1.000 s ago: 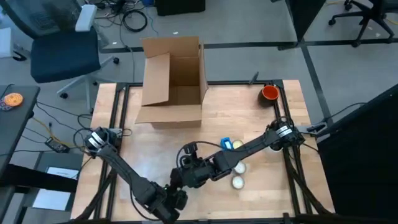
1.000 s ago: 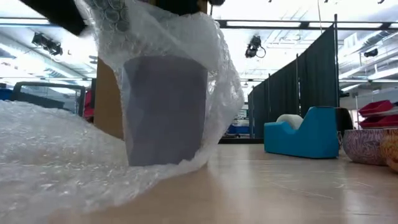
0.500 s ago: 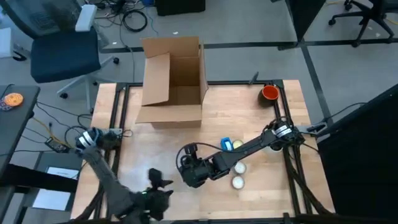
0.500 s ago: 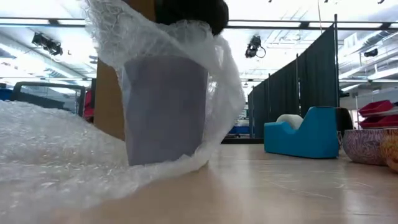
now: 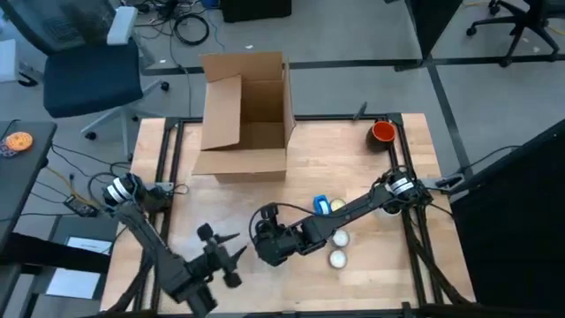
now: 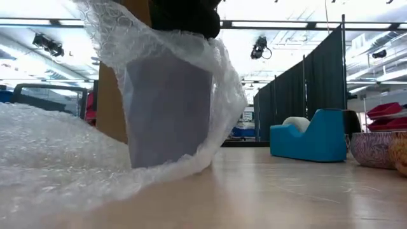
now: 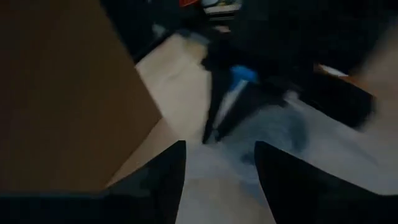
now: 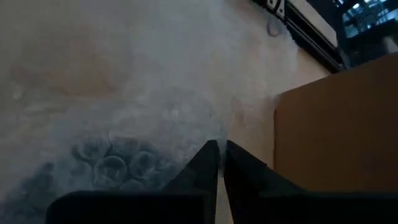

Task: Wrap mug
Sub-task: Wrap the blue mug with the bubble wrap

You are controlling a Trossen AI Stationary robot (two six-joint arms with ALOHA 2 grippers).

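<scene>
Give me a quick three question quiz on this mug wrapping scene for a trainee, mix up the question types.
1. True or false: the left gripper is shut on the mug.
2. What is the right gripper pinching? A) bubble wrap B) a box flap C) the orange cup
3. Fill in: the cardboard box at the far side of the table has its top ____.

Key: 1 false, its fingers are spread, off to the side of the mug; 2 A; 3 open.
</scene>
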